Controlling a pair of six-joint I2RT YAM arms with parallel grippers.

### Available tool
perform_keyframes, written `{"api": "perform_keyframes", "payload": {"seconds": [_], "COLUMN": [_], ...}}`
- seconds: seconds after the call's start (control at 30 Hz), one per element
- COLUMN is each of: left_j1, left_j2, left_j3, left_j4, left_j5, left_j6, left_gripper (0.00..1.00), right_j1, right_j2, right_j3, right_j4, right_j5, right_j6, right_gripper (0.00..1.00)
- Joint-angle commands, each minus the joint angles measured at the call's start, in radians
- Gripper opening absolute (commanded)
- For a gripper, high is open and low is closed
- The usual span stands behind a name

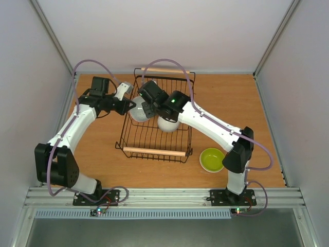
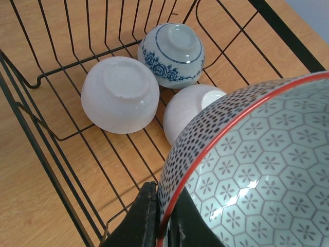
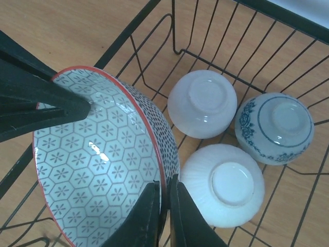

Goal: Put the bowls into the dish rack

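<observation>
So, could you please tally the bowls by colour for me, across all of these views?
Plain white bowls: 2
White bowl with blue pattern: 1
Grey patterned bowl with red rim: 1
Yellow-green bowl: 1
Total: 5 bowls in view

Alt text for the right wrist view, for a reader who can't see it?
The right claw pinches the rim of a patterned bowl, tilted at the dish rack's edge; the left claw grips its opposite rim. Two white bowls and a blue-flowered bowl lie upside down in the rack.
</observation>
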Motion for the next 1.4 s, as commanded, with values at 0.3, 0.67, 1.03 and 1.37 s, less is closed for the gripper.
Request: {"api": "perform_keyframes", "payload": {"seconds": [0.3, 0.67, 1.03, 1.37], "left_j1": [0.017, 0.068, 0.090, 0.090], "left_j2": [-0.053, -0.042, -0.027, 0.002], "left_j3": [-0.014, -0.014, 0.006, 0.034], "left_j4": [0.034, 0.033, -0.017, -0.080], "left_j5": [0.314, 0.503, 0.637, 0.653], "left_j6": [0.083, 0.089, 0.118, 0.154], "left_gripper": [0.00, 0.00, 0.00, 0.00], "right_j1": [-0.047, -0.118, -0.122, -0.122], "right_j2": [-0.314, -0.449, -0.475, -0.476], "right_j3": [-0.406, -0.641, -0.709, -0.724], "right_j4": [0.395, 0.633, 0.733, 0.782], "right_j5": [-0.309, -0.719, -0.795, -0.872], "right_j6": [-0.013, 0.094, 0.122, 0.111], "right_gripper": [0.81, 0.91, 0.91, 0.25]}}
